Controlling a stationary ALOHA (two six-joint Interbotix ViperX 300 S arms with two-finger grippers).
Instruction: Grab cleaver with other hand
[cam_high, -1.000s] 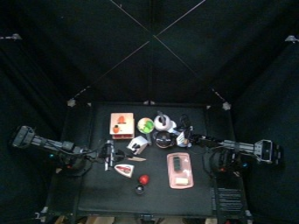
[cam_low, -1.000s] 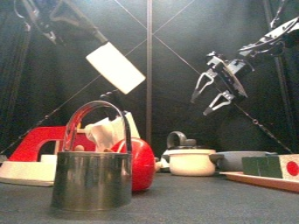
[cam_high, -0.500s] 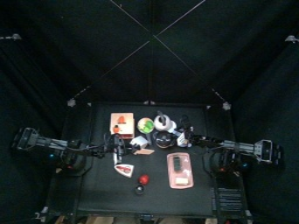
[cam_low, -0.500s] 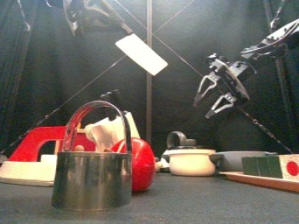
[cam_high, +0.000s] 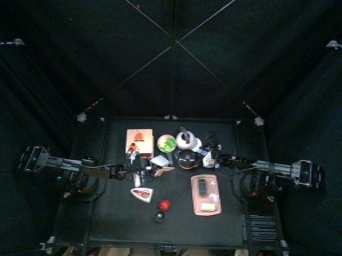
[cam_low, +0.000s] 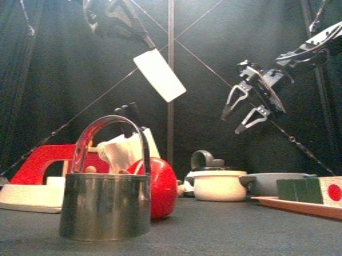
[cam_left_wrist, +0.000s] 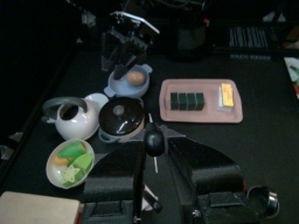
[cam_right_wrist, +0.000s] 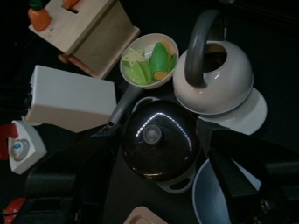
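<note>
Robot lab pen, black curtains (cam_high: 171, 50), small black table (cam_high: 120, 225)

No words, labels, brand marks or numbers can be read anywhere. The cleaver (cam_low: 159, 75) blade is plain white, and the metal pail (cam_low: 104, 205) below it, toward the table's front edge, has a bare side with no print.

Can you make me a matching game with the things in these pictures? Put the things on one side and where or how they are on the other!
Things:
1. cleaver
2. right gripper
3. metal pail
4. bowl

Place or state:
A. stands on the table, nearest the front
B. open and empty, up in the air
C. held up high by the left gripper
D. has green food inside

Pairs: 1-C, 2-B, 3-A, 4-D
</note>
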